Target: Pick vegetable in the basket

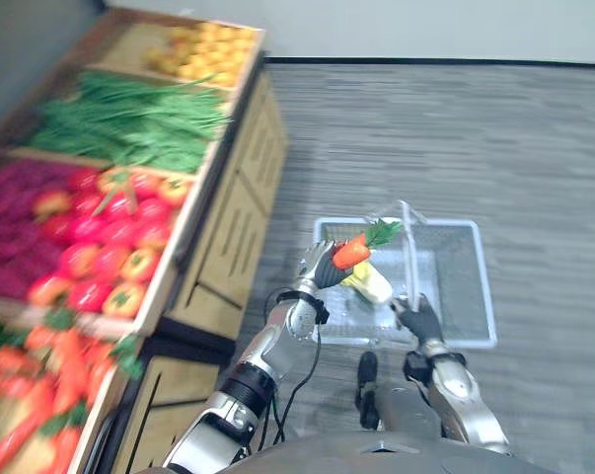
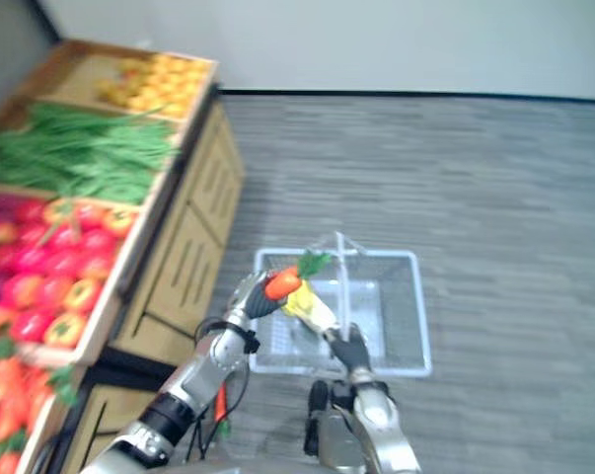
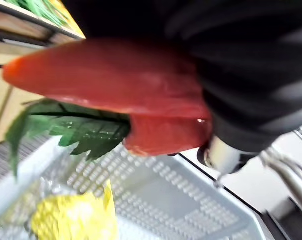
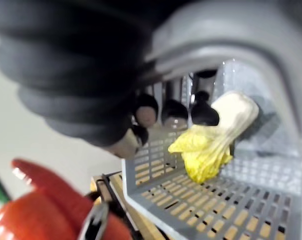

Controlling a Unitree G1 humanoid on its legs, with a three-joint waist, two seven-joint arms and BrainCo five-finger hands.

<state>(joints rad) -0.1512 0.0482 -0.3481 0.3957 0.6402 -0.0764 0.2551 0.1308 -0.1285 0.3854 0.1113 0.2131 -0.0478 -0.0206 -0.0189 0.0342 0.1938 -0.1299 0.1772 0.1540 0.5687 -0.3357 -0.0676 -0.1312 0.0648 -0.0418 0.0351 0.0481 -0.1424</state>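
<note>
right hand (image 1: 420,318): nearest the robot, at the basket's near side; fingers (image 4: 173,112) curled under and round the handle (image 4: 231,35), closed on it.
left hand (image 1: 322,267): raised over the middle of the basket's left side, wrapped round the carrot's thick part, holding it.
carrot (image 1: 352,251): in the left hand, sticking out past the fingers; held in the air over the basket's left part, above the cabbage; no contact with the basket that I can see.
carrot look: orange-red, glossy, tapering to a blunt point; dark green flat leaves (image 1: 383,232) at one end, pointing away from the robot toward the handle.
carrot in left wrist view (image 3: 115,80): lies across the dark hand cover, leaves (image 3: 65,130) hanging just below it, basket mesh under them.
basket (image 1: 484,286): pale grey plastic mesh, rectangular, on the floor right in front of the robot; handle standing up across its middle.
cabbage (image 1: 369,284): inside the basket, left of the handle, lying on the bottom; white stalk, yellow crinkled leaves.
floor (image 1: 455,138): grey striped carpet.
stand (image 1: 228,227): wooden produce stand to the robot's left, beside the basket but apart from it.
stand bins, near to far: more carrots (image 1: 40,395); red and orange round fruit (image 1: 110,247); long green stalks (image 1: 129,123); yellow fruit (image 1: 203,49).
</note>
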